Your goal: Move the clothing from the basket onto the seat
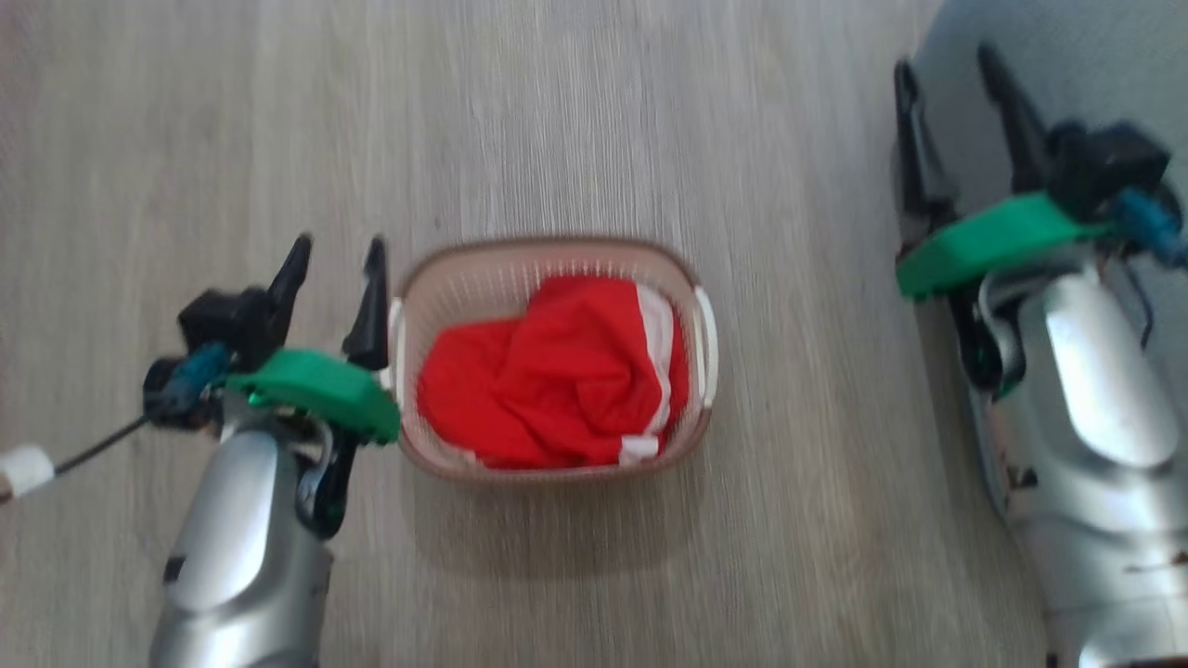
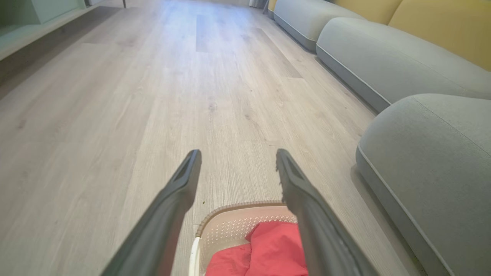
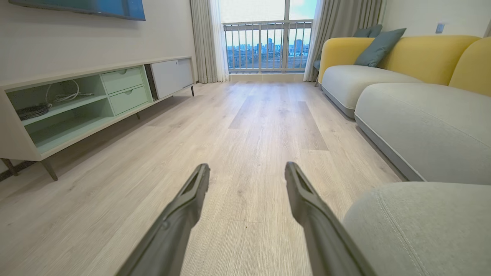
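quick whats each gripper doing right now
Left gripper: open, holding nothing, beside the small oval cream plastic basket of bright red fabric clothing.
Right gripper: open, holding nothing, near the large grey-green fabric seat.

clothing (image 1: 548, 371): soft red cloth, matt, creased; white bands at edge.
basket (image 1: 548, 244): cream plastic, perforated walls, slight sheen; brown rim with moulded braid texture.
floor (image 1: 650, 139): wood-look planks, matt, fine grain.
seat (image 2: 429, 161): grey-green woven upholstery, matt, stitched seams.
left forearm shell (image 1: 232, 538): silver, glossy, smooth; head view blurred, probably painted plastic.
green bracket (image 1: 320, 390): matt plastic.
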Motion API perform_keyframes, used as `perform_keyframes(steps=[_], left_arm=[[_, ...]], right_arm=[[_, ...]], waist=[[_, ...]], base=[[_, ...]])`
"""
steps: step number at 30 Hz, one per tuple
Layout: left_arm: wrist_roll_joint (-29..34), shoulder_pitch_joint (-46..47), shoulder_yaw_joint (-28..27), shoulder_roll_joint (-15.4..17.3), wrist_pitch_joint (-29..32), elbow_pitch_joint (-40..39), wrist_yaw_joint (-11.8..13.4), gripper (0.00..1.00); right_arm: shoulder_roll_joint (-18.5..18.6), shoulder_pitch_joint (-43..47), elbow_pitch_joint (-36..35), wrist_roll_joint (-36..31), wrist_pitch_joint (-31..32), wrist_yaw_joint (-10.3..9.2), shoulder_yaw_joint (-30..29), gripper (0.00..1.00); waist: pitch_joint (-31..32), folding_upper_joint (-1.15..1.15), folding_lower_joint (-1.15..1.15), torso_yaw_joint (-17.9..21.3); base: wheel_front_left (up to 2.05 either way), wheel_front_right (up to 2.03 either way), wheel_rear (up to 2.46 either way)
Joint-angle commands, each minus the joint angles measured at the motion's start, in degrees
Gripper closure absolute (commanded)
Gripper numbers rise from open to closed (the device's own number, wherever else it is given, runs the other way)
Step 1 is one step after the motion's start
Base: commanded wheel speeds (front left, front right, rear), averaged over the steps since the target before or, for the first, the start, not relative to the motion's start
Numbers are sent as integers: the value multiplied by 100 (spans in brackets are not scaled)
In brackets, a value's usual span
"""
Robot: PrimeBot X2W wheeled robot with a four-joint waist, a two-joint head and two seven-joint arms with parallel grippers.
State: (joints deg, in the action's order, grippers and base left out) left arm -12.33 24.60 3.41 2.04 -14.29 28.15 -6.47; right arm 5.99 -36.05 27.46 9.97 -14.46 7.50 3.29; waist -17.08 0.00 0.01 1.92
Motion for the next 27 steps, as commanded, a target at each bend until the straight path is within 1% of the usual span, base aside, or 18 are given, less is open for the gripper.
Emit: perform_keyframes(steps=[1,7,8,14,18,21,27], left_arm=[[-55,285,24,84,-71,-180,-42,0],[-142,759,665,84,-71,-49,-76,0],[-142,759,665,84,-71,-49,-76,0],[-73,1289,1213,84,-71,435,-93,0],[247,1743,1587,84,-71,937,-98,0],[511,2105,1730,101,-71,1404,-99,0],[1041,2778,2064,173,-71,2479,47,0]], right_arm=[[-66,-272,-306,-74,-54,-1,58,0],[-110,-757,-599,-230,-54,-1,83,0],[-110,-757,-599,-230,-54,-1,83,0],[-162,-1133,-750,-330,-54,-1,136,0],[-206,-1290,-805,-367,-54,-1,188,0],[-238,-1374,-783,-388,-54,-1,204,0],[-286,-1420,-793,-367,-54,-1,255,0]], waist=[[-724,0,-1,52],[-1683,0,-1,137],[-1683,0,-1,137],[-2382,0,-1,262],[-2752,0,-1,387],[-2976,0,-1,526],[-3270,0,-1,784]], base=[[0,0,0],[0,0,0],[0,0,0],[0,0,0],[0,0,0],[0,0,0],[0,0,0]])
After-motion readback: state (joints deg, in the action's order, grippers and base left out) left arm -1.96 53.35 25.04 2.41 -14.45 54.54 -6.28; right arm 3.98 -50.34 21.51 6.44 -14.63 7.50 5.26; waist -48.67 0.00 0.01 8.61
